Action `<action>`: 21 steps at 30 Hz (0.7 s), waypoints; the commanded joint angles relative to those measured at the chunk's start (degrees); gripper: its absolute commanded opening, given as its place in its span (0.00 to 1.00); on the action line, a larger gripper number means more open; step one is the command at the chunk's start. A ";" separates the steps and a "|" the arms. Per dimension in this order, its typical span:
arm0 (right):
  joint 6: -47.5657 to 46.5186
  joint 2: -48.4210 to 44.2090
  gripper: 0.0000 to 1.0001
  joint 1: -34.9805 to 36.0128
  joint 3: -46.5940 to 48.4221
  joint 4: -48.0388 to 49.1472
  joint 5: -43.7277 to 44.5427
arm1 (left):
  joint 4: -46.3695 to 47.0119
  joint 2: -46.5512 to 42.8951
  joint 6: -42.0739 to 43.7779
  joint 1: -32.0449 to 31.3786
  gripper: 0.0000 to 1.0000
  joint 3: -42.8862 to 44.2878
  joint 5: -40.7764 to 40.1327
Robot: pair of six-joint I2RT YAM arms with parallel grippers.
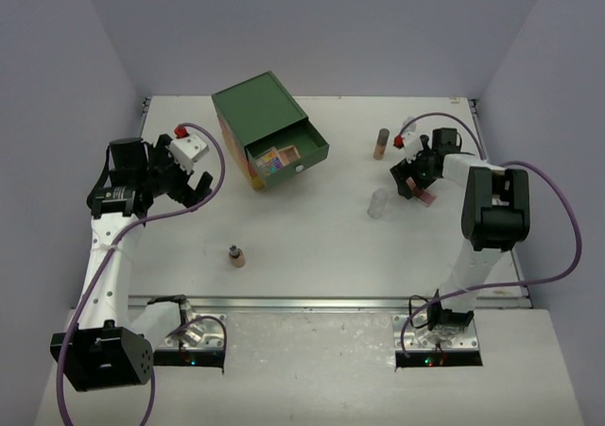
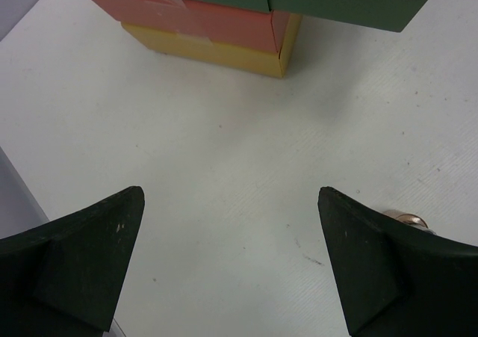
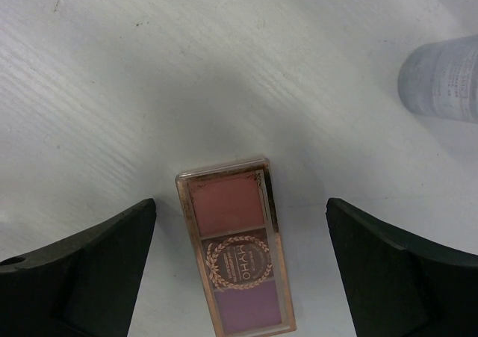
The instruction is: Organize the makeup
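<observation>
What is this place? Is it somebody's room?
Probably a robot test lab, not a home: two robot arms are bolted to a white table, with plain blank walls close around it.

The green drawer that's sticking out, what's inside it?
Two flat palettes lie in the open drawer: a multicoloured palette and a brown palette. The drawer's back part sits under the box top, so anything there is hidden.

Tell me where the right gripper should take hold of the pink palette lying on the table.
Probably across its two long edges, near the middle, coming straight down from above. The palette lies flat and thin on the table, its narrow width spanning the gap between the fingers of the open right gripper.
</observation>
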 commanded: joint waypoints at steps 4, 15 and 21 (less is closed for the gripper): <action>-0.36 3.54 0.94 -1.64 -0.55 -7.43 -2.59 | 2.28 -0.39 0.82 0.37 1.00 2.26 0.65; -0.51 1.47 0.95 -5.50 -5.61 -7.95 -4.55 | 1.67 -1.88 3.26 0.37 1.00 2.97 2.87; 1.46 5.25 0.91 -5.60 -1.53 -13.34 -3.65 | 1.30 -1.13 3.24 0.37 1.00 4.37 4.66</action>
